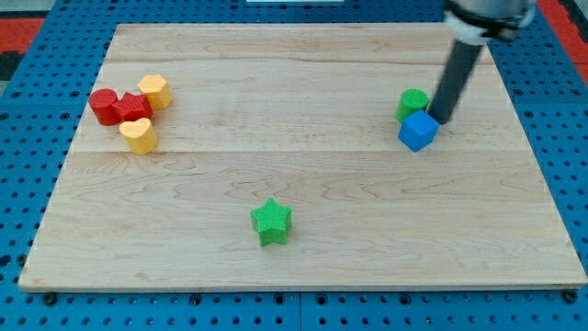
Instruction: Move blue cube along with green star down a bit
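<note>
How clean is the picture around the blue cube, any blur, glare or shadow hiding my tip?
Camera view: lighting is even and soft, no glare on the wooden board; blocks cast only faint shadows. The blue cube and green star look sharp. The rod's upper end is slightly blurred at the view's top; my tip sits just above the cube's right side, beside a green block.

We see open board between the blue cube (419, 131) and the green star (271, 222); a green block (412, 103) crowds the cube's upper side.
</note>
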You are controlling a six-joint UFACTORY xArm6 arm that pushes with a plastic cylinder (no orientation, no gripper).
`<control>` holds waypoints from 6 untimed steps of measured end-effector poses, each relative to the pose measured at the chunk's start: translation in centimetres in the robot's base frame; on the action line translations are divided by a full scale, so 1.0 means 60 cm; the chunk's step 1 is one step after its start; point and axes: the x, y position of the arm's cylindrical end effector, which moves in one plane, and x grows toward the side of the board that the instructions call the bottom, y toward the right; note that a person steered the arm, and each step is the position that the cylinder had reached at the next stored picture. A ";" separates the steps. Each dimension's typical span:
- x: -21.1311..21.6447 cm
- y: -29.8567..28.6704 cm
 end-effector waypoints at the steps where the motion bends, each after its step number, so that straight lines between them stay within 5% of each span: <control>1: 0.106 -0.153; 2: 0.152 -0.208; 3: 0.134 -0.165; 4: 0.215 -0.184; 5: 0.218 -0.270; 6: 0.142 -0.184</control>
